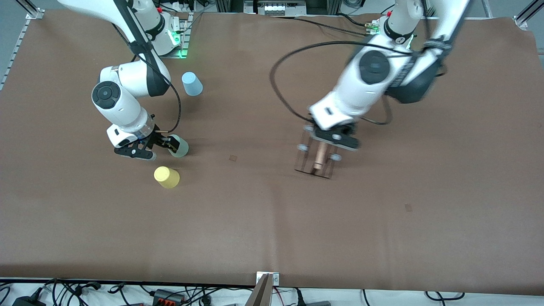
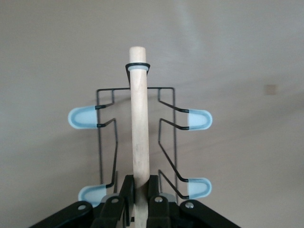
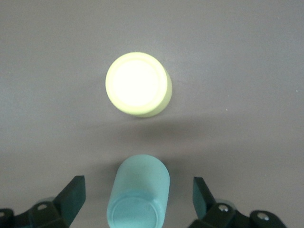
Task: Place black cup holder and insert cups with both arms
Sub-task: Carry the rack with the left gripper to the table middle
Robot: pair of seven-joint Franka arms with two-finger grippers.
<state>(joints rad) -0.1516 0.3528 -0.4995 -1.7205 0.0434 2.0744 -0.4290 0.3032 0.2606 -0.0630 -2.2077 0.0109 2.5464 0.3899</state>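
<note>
A: Where's your rack?
B: Black cup holder (image 1: 315,158) hangs mid-frame over the brown table (image 1: 272,221), blurred. Left gripper (image 2: 139,197) is clamped on its wooden rod (image 2: 139,128).
A: Cups?
B: Yellow cup (image 1: 166,177) lowest, green cup (image 3: 138,192) between the right gripper (image 3: 137,199) spread fingers, blue cup (image 1: 192,83) upper left.
</note>
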